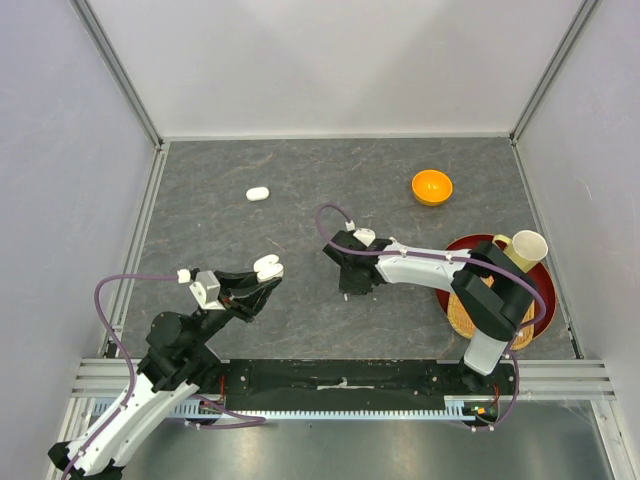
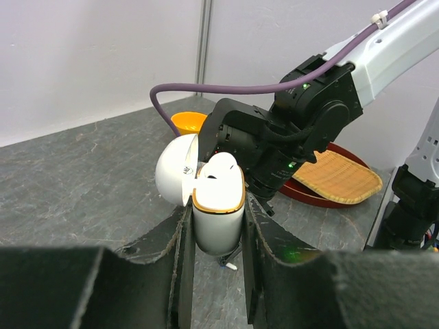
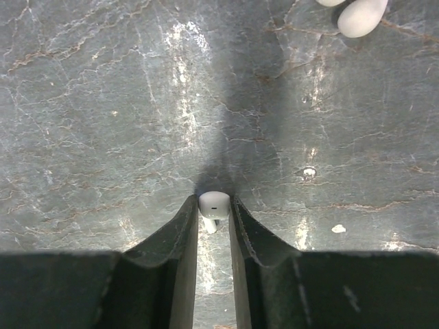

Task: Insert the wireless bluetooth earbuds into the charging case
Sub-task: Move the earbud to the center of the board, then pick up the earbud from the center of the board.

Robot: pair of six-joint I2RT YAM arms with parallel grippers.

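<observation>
My left gripper point(image 2: 218, 229) is shut on a white charging case point(image 2: 218, 219) with a gold rim and holds it upright above the table. The case's lid point(image 2: 175, 179) is swung open to the left, and one white earbud point(image 2: 221, 168) sits in it. From above, the case point(image 1: 268, 267) shows at the left gripper point(image 1: 262, 282). My right gripper point(image 3: 214, 209) points down at the grey tabletop, opening around a second small white earbud point(image 3: 214, 204) between its fingertips, stem toward the camera. This gripper point(image 1: 352, 288) stands to the right of the held case.
A second white case point(image 1: 257, 194), closed, lies at the back left. An orange bowl point(image 1: 432, 186) stands at the back right. A red tray point(image 1: 470, 245) with a cream cup point(image 1: 527, 247) and a woven mat point(image 1: 462, 315) is on the right. Walls enclose the table.
</observation>
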